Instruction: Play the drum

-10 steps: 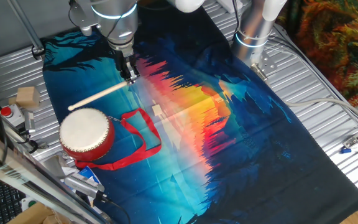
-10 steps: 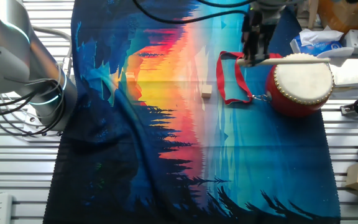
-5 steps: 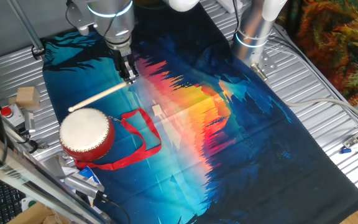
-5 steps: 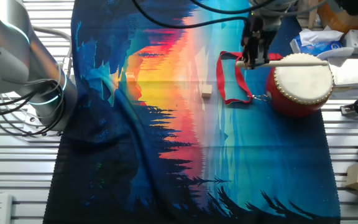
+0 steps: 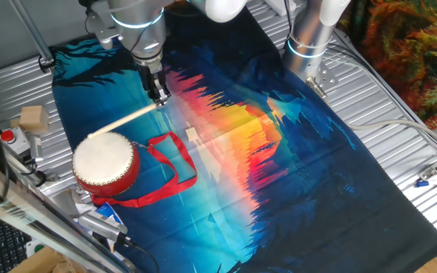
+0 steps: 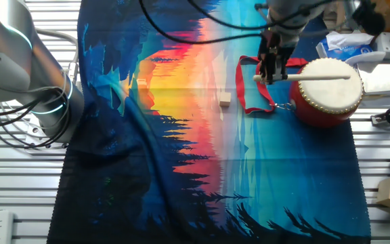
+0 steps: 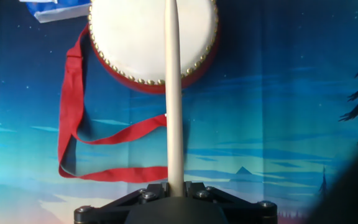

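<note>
The gripper [image 5: 158, 96] is clamped on one end of a thin pale wooden stick [image 5: 120, 120]; in the hand view the stick [image 7: 173, 93] emerges from between the closed jaws and runs straight ahead along the finger axis.

The key relation: the drum [image 7: 153, 37] lies directly ahead of the gripper, on the same line as the stick. The stick's long axis points across the red ribbon strap [image 7: 79, 137] and onward over the cream drum head, so the far end is above the skin, inside the studded rim. In the other fixed view the stick [image 6: 310, 76] crosses the drum [image 6: 327, 91] near the middle of the head. Whether the tip is touching the skin or hovering just above it cannot be determined from these views.

The drum [image 5: 105, 161] sits upright, head facing up, on a printed cloth [image 5: 294, 167] that covers the ribbed metal table [image 5: 400, 114]. The strap lies looped on the cloth between the gripper and the drum body, beneath the stick.

Judgement: the next stroke calls for a vertical tilt of the stick about the gripped end, with no sideways correction. Room around the drum on the gripper's side is free; loose packaging [image 7: 55, 9] lies just beyond the drum.
</note>
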You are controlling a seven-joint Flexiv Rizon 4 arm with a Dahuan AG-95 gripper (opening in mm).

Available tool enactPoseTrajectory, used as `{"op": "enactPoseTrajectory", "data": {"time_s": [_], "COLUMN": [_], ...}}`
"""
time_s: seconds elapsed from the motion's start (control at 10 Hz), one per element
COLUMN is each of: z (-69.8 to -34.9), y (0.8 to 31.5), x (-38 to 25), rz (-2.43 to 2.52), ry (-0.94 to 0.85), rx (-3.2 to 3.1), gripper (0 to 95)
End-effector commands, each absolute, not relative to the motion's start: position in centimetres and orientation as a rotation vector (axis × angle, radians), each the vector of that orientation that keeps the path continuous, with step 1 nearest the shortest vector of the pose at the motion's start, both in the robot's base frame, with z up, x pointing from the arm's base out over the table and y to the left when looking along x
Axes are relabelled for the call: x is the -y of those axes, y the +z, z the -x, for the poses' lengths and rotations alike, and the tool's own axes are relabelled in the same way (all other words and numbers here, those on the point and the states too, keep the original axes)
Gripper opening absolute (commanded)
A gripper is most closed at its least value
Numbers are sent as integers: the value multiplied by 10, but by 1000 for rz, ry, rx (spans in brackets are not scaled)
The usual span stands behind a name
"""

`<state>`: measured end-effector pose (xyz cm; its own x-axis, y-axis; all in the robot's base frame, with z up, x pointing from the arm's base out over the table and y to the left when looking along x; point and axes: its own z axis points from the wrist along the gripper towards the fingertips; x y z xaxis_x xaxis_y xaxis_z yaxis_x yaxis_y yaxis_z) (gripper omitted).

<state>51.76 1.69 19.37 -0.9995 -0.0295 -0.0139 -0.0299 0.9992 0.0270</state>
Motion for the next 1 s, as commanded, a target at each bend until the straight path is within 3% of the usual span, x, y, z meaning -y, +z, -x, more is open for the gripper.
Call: {"op": "enactPoseTrajectory", "data": {"time_s": [0.1,1.0], "z": [-518,-518], "y": [194,196], "x": [-17,-18], "rz": [33,62], "ry": [109,149], "rx": [-3152,-3329], "gripper": [0,0]}}
